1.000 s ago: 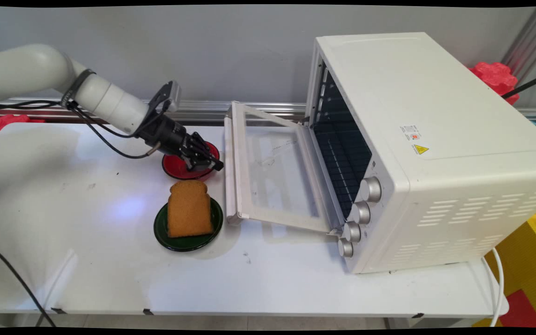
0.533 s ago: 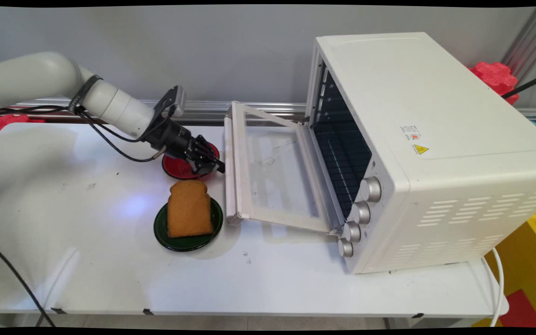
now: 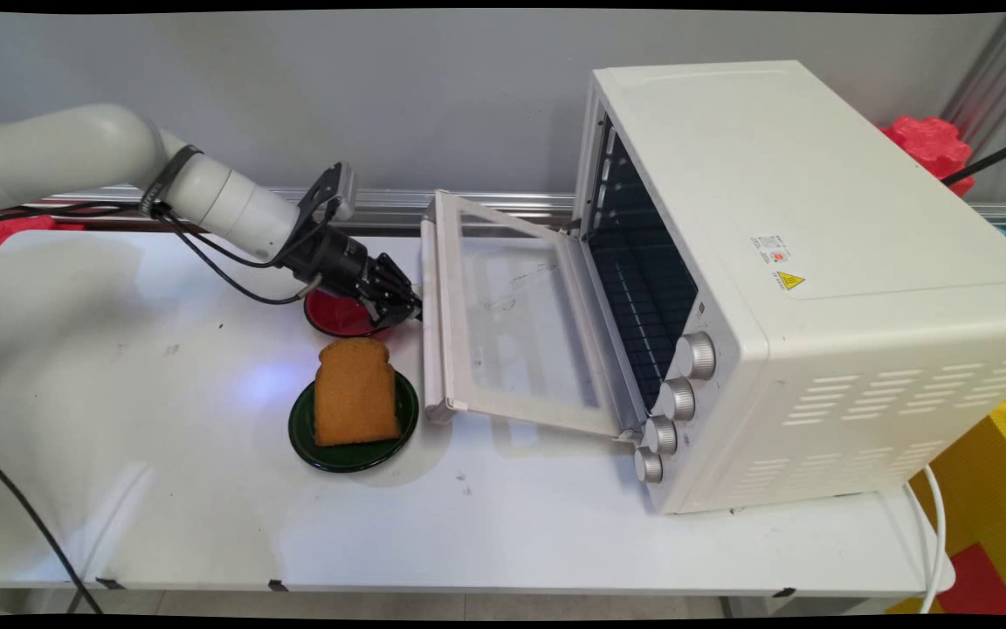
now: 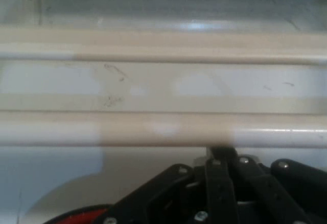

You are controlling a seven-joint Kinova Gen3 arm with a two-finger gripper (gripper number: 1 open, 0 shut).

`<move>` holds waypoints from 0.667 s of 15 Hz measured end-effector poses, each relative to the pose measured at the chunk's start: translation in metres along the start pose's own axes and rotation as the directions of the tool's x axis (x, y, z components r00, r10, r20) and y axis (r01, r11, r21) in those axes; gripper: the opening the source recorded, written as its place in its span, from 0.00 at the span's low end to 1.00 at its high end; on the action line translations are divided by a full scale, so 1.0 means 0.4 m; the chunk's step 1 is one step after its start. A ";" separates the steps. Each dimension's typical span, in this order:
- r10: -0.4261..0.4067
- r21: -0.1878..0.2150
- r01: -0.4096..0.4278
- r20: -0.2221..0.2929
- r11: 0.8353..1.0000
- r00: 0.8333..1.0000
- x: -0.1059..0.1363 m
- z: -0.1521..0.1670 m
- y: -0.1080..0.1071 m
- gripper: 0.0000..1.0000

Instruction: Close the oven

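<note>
Reaching toward the toaster oven's lowered door handle (image 3: 430, 323), your gripper (image 3: 411, 307) looks pressed together, tips just beside the bar; pushing it up likely calls for contact beneath it.

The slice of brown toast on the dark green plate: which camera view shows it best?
The main view shows it best: the slice of brown toast lies whole and uncovered on the dark green plate. The hand view shows none of it, only the white oven door's handle bar close ahead.
</note>
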 end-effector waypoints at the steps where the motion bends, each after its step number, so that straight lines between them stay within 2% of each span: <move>1: 0.000 0.001 0.000 -0.004 1.000 1.000 0.002 0.003 -0.002 0.00; 10: 0.020 -0.005 -0.020 -0.038 1.000 0.999 0.027 0.002 -0.014 0.00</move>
